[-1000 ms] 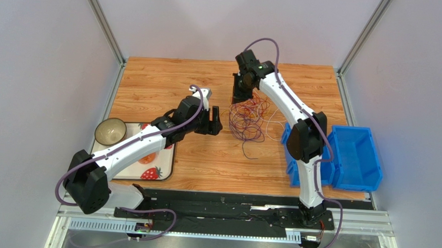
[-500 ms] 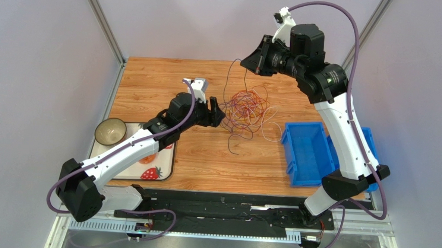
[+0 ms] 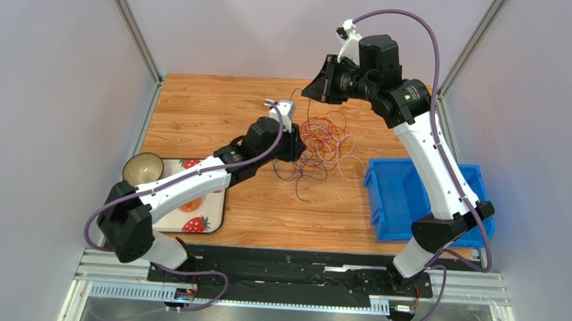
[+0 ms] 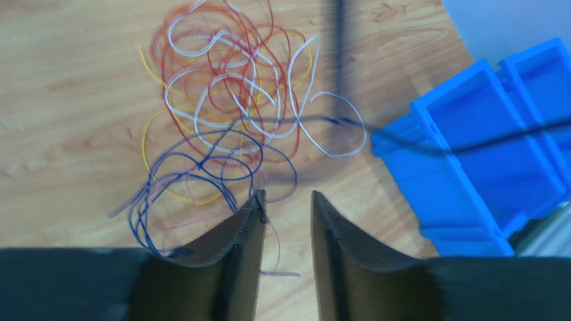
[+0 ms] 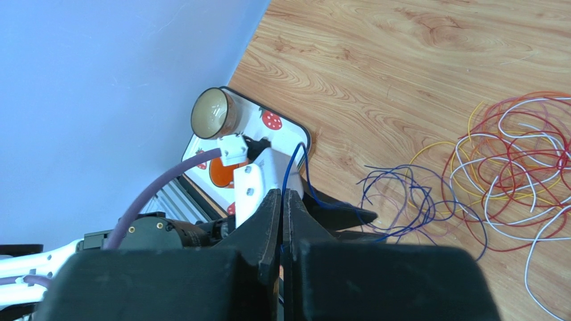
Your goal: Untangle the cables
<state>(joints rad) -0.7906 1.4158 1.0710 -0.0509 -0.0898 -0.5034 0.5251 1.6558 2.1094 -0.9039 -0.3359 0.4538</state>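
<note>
The cables point(image 3: 324, 142) lie as a loose tangle of orange, red, white, yellow, purple and blue loops on the wooden table point(image 3: 197, 109). My left gripper point(image 3: 297, 143) is well above the tangle's left edge. In the left wrist view it point(image 4: 285, 195) stands open, with the cables point(image 4: 228, 100) just ahead and a thin purple strand point(image 4: 273, 234) lying between the jaws beside the left finger point(image 4: 234, 254). My right gripper point(image 3: 306, 90) hangs high over the table's far side, shut on a blue cable point(image 5: 285, 175) that trails down to the cables point(image 5: 516, 167).
Two blue bins point(image 3: 403, 198) sit side by side at the right, close to the tangle. On the left, a strawberry-print tray point(image 3: 206, 218) carries a bowl point(image 3: 143, 170). Grey walls with metal posts close in the table at the back and sides.
My right arm rose from the tangle, drawing a blue strand up, then shifted slightly left. My left arm moved right to the tangle's edge, and its jaws narrowed.
</note>
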